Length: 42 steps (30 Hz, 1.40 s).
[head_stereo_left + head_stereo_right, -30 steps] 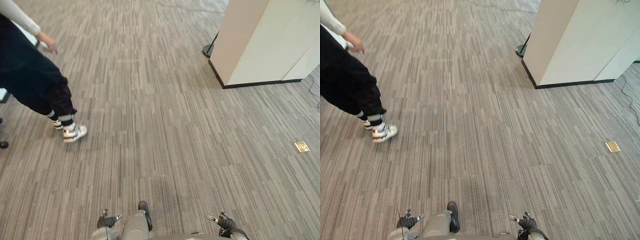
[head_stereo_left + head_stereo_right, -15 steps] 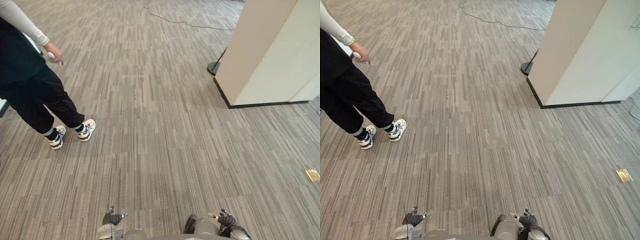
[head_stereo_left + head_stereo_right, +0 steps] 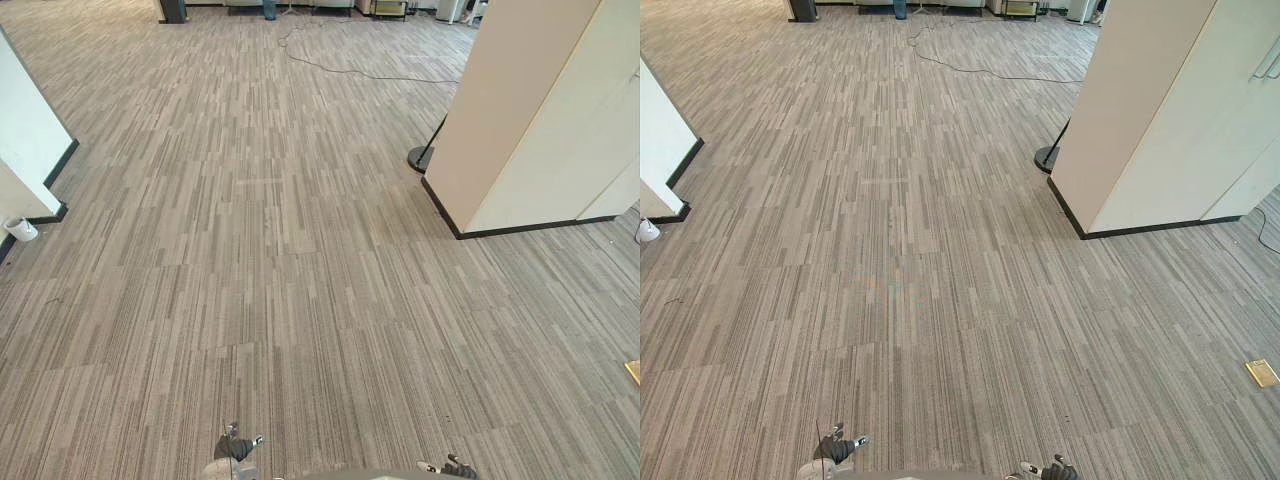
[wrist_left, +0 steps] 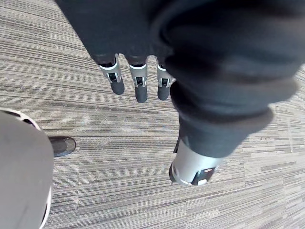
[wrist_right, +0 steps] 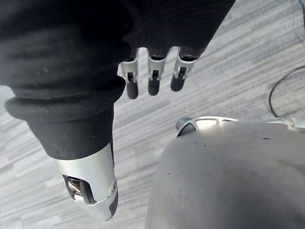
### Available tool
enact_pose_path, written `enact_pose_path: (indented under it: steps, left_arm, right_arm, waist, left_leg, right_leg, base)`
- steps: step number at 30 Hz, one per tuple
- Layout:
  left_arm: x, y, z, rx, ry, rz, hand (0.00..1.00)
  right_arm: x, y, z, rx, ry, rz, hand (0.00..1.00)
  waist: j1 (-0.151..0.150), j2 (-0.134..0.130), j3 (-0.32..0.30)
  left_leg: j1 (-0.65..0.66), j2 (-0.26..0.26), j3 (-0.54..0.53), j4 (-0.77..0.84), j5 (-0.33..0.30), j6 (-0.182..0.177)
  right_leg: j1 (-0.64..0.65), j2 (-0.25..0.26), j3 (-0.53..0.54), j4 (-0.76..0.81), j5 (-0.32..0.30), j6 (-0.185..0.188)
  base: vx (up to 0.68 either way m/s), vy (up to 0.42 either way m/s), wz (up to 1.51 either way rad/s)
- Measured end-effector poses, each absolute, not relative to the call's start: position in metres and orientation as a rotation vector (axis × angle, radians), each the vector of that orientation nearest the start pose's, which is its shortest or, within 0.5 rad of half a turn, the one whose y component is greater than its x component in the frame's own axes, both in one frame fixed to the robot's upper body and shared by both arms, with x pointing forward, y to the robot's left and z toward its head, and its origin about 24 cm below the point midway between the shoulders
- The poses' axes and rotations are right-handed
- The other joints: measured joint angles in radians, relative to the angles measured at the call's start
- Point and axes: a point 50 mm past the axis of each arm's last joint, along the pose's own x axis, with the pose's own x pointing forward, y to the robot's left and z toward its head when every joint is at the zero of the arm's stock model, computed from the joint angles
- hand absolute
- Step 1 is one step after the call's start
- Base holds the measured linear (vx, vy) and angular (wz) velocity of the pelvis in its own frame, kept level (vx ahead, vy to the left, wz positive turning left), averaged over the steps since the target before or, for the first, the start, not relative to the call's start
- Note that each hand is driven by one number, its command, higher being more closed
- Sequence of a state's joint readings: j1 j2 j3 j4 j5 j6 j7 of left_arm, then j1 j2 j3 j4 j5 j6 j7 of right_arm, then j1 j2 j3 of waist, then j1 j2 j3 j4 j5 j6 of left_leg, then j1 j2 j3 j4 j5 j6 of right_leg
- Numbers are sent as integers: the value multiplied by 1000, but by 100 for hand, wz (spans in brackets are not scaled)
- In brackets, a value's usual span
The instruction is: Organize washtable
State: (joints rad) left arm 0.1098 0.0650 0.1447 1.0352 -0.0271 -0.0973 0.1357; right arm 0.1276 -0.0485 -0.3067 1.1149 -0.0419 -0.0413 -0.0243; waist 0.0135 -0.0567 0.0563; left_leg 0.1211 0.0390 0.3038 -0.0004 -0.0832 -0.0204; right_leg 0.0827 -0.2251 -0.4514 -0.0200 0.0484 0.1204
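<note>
My left hand [image 3: 235,447] hangs low at the bottom edge of the left eye view, over grey striped carpet. In the left wrist view its fingers [image 4: 138,85] are straight and relaxed, the thumb [image 4: 192,168] stands apart, and nothing is held. My right hand [image 3: 456,466] hangs at the bottom right. The right wrist view has its fingers [image 5: 152,78] straight too, with the thumb [image 5: 93,188] clear of them and nothing in it.
A tall beige cabinet [image 3: 535,120] with a black plinth stands at the right, a round black stand base [image 3: 420,158] beside its corner. A cable [image 3: 350,72] snakes over the far floor. A white wall corner [image 3: 25,135] and small white cup [image 3: 20,229] are at the left. A brass floor plate [image 3: 1261,372] lies right.
The camera has swung up and forward, so more far floor shows. The person who stood at the left is out of the picture. Both hands hang as before.
</note>
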Motion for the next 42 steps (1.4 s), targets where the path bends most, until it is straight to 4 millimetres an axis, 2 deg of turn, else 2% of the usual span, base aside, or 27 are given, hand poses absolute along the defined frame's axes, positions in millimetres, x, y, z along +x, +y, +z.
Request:
enact_pose_path:
  steps: [6, 7, 8, 9, 16, 17, 18, 19, 20, 21, 22, 23, 24, 26, 28, 29, 30, 31, 32, 34, 35, 36, 38, 39, 40, 41, 42]
  left_arm:
    - [85, 207, -158, -2, 1036, 404, 0]
    - [85, 207, -158, -2, 1037, 413, 0]
    - [84, 207, -158, -4, 1035, 417, 0]
    - [84, 208, -158, -4, 1028, 420, 0]
    - [83, 208, -158, -30, 1022, 447, 0]
    - [83, 208, -158, -38, 1020, 455, 0]
    - [83, 209, -157, -42, 1019, 461, 0]
    - [87, 213, -156, -45, 1002, 477, 0]
    - [88, 215, -155, -48, 993, 485, 0]
    - [88, 218, -154, -60, 981, 509, 0]
    - [87, 220, -154, -68, 981, 524, 0]
    - [87, 225, -153, -74, 976, 544, 0]
    - [88, 230, -151, -76, 961, 563, 0]
    - [76, 231, -154, -70, 999, 584, 0]
    - [60, 221, -159, -94, 1054, 586, 0]
    - [45, 217, -163, -108, 1100, 600, 0]
    - [32, 218, -165, -120, 1135, 631, 0]
    - [32, 216, -165, -127, 1138, 635, 0]
    - [33, 221, -164, -128, 1128, 650, 0]
    - [30, 224, -164, -143, 1129, 682, 0]
    - [26, 222, -164, -180, 1131, 717, 0]
    - [24, 222, -165, -181, 1136, 721, 0]
    - [24, 223, -164, -177, 1134, 719, 0]
    - [25, 223, -164, -170, 1134, 711, 0]
    - [27, 229, -163, -152, 1123, 709, 0]
    - [27, 231, -162, -146, 1120, 711, 0]
    - [30, 231, -161, -144, 1114, 707, 0]
  right_arm:
    - [54, -208, -169, 74, 1192, -403, 0]
    - [54, -208, -169, 74, 1192, -403, 0]
    - [54, -209, -169, 75, 1192, -406, 0]
    - [55, -210, -169, 80, 1188, -414, 0]
    - [67, -212, -166, 86, 1149, -416, 0]
    - [68, -211, -166, 89, 1144, -417, 0]
    - [71, -211, -166, 93, 1139, -417, 0]
    - [77, -210, -165, 102, 1125, -414, 0]
    - [78, -209, -165, 106, 1122, -415, 0]
    - [80, -210, -164, 106, 1115, -413, 0]
    - [80, -211, -164, 103, 1112, -414, 0]
    - [77, -209, -165, 103, 1119, -412, 0]
    - [76, -209, -165, 101, 1124, -408, 0]
    - [81, -213, -164, 83, 1111, -405, 0]
    - [89, -220, -160, 58, 1083, -403, 0]
    - [94, -221, -159, 42, 1071, -389, 0]
    - [101, -212, -159, 44, 1063, -355, 0]
    - [105, -208, -159, 43, 1058, -333, 0]
    - [112, -200, -159, 46, 1048, -304, 0]
    - [123, -192, -157, 39, 1028, -264, 0]
    - [124, -193, -156, 29, 1026, -254, 0]
    - [120, -196, -157, 24, 1034, -257, 0]
    - [115, -199, -158, 20, 1043, -258, 0]
    - [112, -198, -159, 24, 1053, -255, 0]
    - [108, -195, -161, 33, 1070, -252, 0]
    - [108, -193, -161, 46, 1070, -254, 0]
    - [111, -196, -160, 41, 1061, -256, 0]
  waist:
    - [-1, 4, 2]
    - [-2, 16, 10]
    - [-3, 7, 7]
    - [0, 16, 12]
    - [0, 14, 25]
    - [-1, 25, 29]
    - [-1, 23, 31]
    - [0, 11, 48]
    - [1, 11, 59]
    - [4, 21, 77]
    - [3, 18, 79]
    - [2, 28, 93]
    - [5, 3, 112]
    - [22, 12, 123]
    - [40, 37, 133]
    - [64, 46, 134]
    - [88, 47, 129]
    - [87, 34, 130]
    - [87, 20, 147]
    - [108, 3, 153]
    - [113, 5, 149]
    - [110, 2, 144]
    - [109, -4, 126]
    - [105, -17, 123]
    - [86, -24, 130]
    - [81, -20, 135]
    - [77, -16, 143]
  left_leg:
    - [-1, 15, 14, 0, 5, -10]
    - [-1, 16, 15, 0, 9, -15]
    - [1, 20, 19, 0, 9, -17]
    - [-2, 25, 24, 0, 9, -17]
    - [-7, 36, 47, -2, 11, -22]
    - [-25, 40, 47, 4, 9, -26]
    - [-37, 45, 48, 15, 4, -32]
    - [-77, 67, 46, 82, -33, -53]
    - [-94, 80, 42, 123, -53, -54]
    - [-133, 116, 26, 220, -96, -51]
    - [-156, 137, 25, 277, -112, -53]
    - [-216, 171, 25, 406, -111, -57]
    - [-297, 207, 32, 569, -112, -87]
    - [-369, 197, 43, 528, -119, -83]
    - [-411, 167, 51, 342, -72, -75]
    - [-410, 155, 45, 269, 35, -56]
    - [-407, 130, 51, 249, 64, -41]
    - [-413, 127, 54, 265, 52, -24]
    - [-442, 124, 50, 332, 21, 15]
    - [-462, 125, 39, 465, -64, 31]
    - [-468, 125, 27, 559, -152, 40]
    - [-454, 120, 26, 617, -231, 40]
    - [-425, 91, 32, 637, -280, 53]
    - [-386, 57, 37, 628, -305, 75]
    - [-335, 39, 30, 609, -325, 87]
    - [-301, 29, 20, 589, -334, 95]
    - [-201, 16, 15, 525, -351, 97]
  right_leg:
    - [7, 0, -26, -2, 0, 1]
    - [11, -5, -38, -3, 0, 1]
    - [22, -4, -54, -4, 1, 1]
    - [23, -2, -70, -5, 1, 1]
    - [16, 5, -72, -8, 2, 3]
    - [3, 7, -68, 3, -3, 2]
    - [-11, 7, -65, 19, -11, 3]
    - [-33, 7, -68, 60, -41, -6]
    - [-36, 12, -70, 74, -57, -10]
    - [-33, 24, -77, 92, -80, -11]
    - [-23, 34, -85, 92, -90, -9]
    - [6, 46, -112, 73, -103, -9]
    - [52, 50, -141, 49, -106, -9]
    - [72, 35, -160, 41, -115, 1]
    - [70, 24, -160, 32, -123, 22]
    - [71, 19, -144, 22, -124, 41]
    - [78, 11, -121, 1, -125, 57]
    - [77, 14, -115, -1, -126, 58]
    - [79, 4, -94, -2, -122, 62]
    - [108, -14, -94, -1, -129, 98]
    - [134, -34, -93, 41, -169, 133]
    - [133, -72, -85, 146, -225, 145]
    - [59, -160, -38, 393, -261, 133]
    - [-50, -235, 34, 666, -237, 40]
    - [-148, -228, 157, 886, -233, 58]
    - [-191, -200, 203, 966, -254, 89]
    - [-255, -139, 239, 1054, -302, 78]
  base:
    - [-10, -35, 4]
    - [-19, -27, 20]
    - [-25, -31, 25]
    - [-25, -35, 21]
    - [-48, -32, -2]
    - [-56, -35, -4]
    - [-45, -43, 1]
    - [-18, -41, 3]
    - [-20, -85, 10]
    - [-20, -73, 13]
    - [-6, -90, 42]
    - [19, -84, 74]
    - [21, -81, 82]
    - [35, 9, 41]
    - [84, 139, -11]
    - [189, 200, -30]
    - [327, 187, -21]
    - [306, 112, 10]
    - [294, 97, 20]
    - [260, 138, 4]
    - [299, 165, 1]
    - [424, 244, 8]
    - [413, 269, 16]
    - [493, 287, 37]
    - [504, 219, 39]
    - [658, 94, 26]
    - [675, 24, 11]
